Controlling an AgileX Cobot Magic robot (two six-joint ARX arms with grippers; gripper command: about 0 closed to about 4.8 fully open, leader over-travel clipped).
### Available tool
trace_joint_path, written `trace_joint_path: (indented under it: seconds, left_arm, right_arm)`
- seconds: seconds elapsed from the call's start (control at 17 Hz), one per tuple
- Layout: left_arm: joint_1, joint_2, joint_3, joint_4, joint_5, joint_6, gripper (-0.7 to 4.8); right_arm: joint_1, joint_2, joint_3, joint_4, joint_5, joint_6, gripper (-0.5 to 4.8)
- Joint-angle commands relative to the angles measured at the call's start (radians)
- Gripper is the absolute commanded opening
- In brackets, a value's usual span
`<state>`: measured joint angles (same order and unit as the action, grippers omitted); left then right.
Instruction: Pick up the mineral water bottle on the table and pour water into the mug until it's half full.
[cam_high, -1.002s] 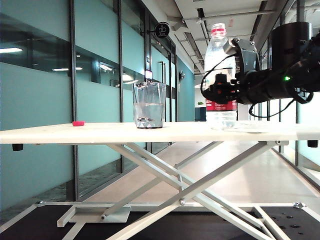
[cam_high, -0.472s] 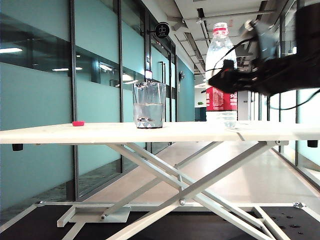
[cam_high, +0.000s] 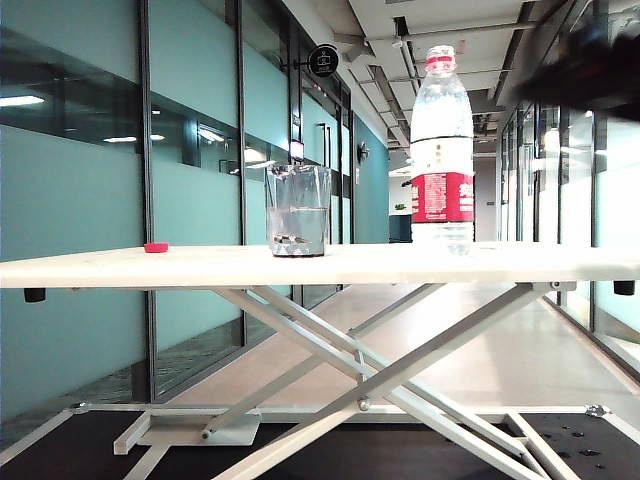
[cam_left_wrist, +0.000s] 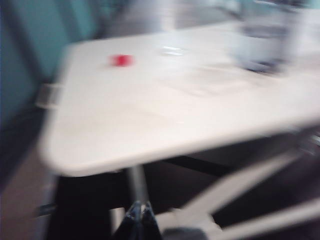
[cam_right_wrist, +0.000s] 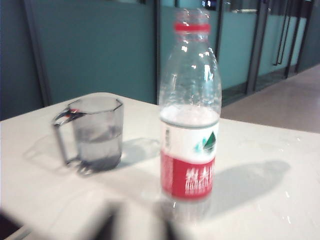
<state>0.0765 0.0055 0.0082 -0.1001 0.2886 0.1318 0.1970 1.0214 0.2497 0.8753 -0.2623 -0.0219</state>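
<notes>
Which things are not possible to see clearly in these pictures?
- Right end effector: right wrist view, blurred dark fingers; open or shut unclear.
- Left end effector: left wrist view, cut off by the edge and blurred.
- Mug: left wrist view, motion blur hides the water level.

The exterior view looks level along the tabletop (cam_high: 120, 265) edge from low down. The right wrist view looks at the bottle (cam_right_wrist: 189, 112) and mug (cam_right_wrist: 95, 132) from the side. The blurred left wrist view seemingly shares mug and tabletop corner.
</notes>
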Motion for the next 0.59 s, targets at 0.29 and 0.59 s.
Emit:
trace_joint_path:
  seconds: [0.29,0.59]
  left_arm:
    - [0.001,-0.002,0.002,0.122,-0.047,-0.104,-0.05]
    - [0.003,-0.002,0.002,0.117,-0.08,-0.098,-0.05]
  right_arm:
    - [0.0,-0.718,-0.121,-0.694,0.117,0.01,-0.06]
    - [0.002,-1.006,-0.124,-0.964,0.35,-0.006,-0.06]
